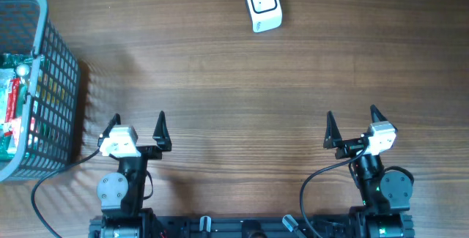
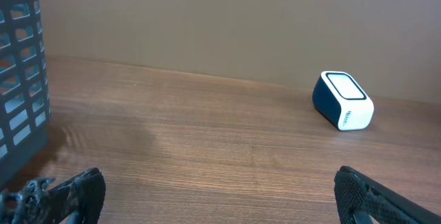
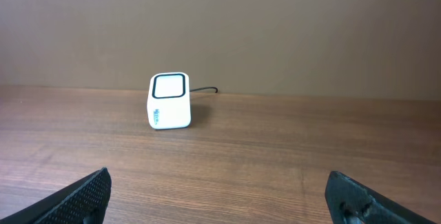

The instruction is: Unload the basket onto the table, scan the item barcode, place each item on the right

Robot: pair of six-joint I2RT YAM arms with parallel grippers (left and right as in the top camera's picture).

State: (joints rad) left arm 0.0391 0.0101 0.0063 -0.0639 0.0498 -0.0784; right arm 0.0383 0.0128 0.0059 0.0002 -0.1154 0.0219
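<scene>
A white barcode scanner [image 1: 262, 4] with a dark window stands at the far middle of the table; it also shows as the scanner [image 2: 342, 100] at the right of the left wrist view and the scanner [image 3: 169, 100] left of centre in the right wrist view. Packaged items [image 1: 13, 99] lie inside the grey basket [image 1: 55, 62] at the far left; no barcode is readable. My left gripper [image 1: 137, 124] and right gripper [image 1: 352, 121] rest near the front edge, both open and holding nothing, far from the scanner, the left one close to the basket.
The basket's mesh wall [image 2: 21, 72] fills the left edge of the left wrist view. A thin cable [image 3: 203, 90] runs from behind the scanner. Bare wooden tabletop [image 1: 242, 106] lies between the grippers and the scanner.
</scene>
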